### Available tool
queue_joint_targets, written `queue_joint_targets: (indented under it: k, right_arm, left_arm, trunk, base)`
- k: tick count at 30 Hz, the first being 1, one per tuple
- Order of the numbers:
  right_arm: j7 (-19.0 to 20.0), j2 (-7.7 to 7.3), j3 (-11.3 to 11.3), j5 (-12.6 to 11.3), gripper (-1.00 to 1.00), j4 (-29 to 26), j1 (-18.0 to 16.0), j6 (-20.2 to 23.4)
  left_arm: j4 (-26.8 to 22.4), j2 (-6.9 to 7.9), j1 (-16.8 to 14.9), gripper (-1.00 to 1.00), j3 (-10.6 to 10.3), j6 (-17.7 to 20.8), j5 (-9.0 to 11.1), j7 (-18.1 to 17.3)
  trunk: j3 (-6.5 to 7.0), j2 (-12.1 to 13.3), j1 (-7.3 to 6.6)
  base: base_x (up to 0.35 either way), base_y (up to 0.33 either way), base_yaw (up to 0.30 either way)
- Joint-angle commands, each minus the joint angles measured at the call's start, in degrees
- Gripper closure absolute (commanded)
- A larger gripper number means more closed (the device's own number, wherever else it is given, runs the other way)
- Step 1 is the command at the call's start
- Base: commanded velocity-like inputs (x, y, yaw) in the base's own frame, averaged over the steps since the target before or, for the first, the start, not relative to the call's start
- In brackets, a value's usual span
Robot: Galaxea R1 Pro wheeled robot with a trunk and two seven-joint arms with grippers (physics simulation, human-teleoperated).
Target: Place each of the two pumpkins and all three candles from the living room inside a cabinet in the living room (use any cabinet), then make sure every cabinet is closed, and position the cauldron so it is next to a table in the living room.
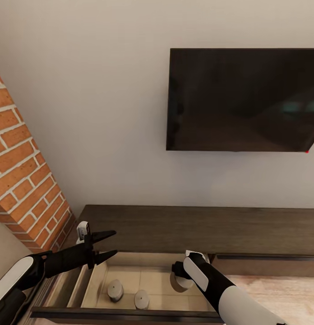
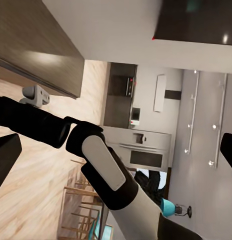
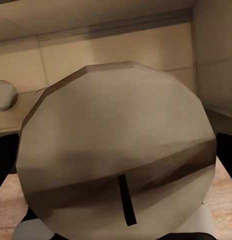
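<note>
The long dark brown cabinet (image 1: 197,228) stands against the wall with its left drawer (image 1: 130,312) pulled out. Two greyish-tan candles (image 1: 115,290) (image 1: 141,298) lie on the drawer's pale floor. My right gripper (image 1: 182,276) reaches down into the drawer, shut on a third candle (image 3: 116,145), whose round top and dark wick show close up in the right wrist view. Another candle (image 3: 3,95) lies beyond it. My left gripper (image 1: 104,246) hovers open and empty over the drawer's back left corner. The pumpkins, cauldron and table are out of view.
A black wall-mounted TV (image 1: 242,99) hangs above the cabinet. A red brick column (image 1: 21,180) stands at the left, close to my left arm. Light wood floor (image 1: 283,293) lies to the right of the drawer. The left wrist view shows a distant kitchen (image 2: 146,145).
</note>
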Motion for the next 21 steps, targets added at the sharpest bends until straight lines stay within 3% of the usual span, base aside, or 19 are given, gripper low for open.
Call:
queue_joint_targets:
  k: [1, 21]
  right_arm:
    - [-0.53, -0.04, 0.3, -0.5, 1.0, -0.1, -0.07, 0.07]
    - [-0.54, 0.03, 0.29, -0.57, 1.0, -0.17, -0.07, 0.2]
  left_arm:
    - [0.04, 0.05, -0.05, -1.0, -0.07, 0.06, 0.07, -0.08]
    - [-0.04, -0.02, -0.05, -1.0, -0.13, 0.06, 0.15, -0.09]
  trunk:
    - [-0.25, -0.46, 0.23]
    - [-3.51, -8.48, 4.62]
  base:
    - [0.0, 0.0, 0.0]
    - [0.0, 0.0, -0.041]
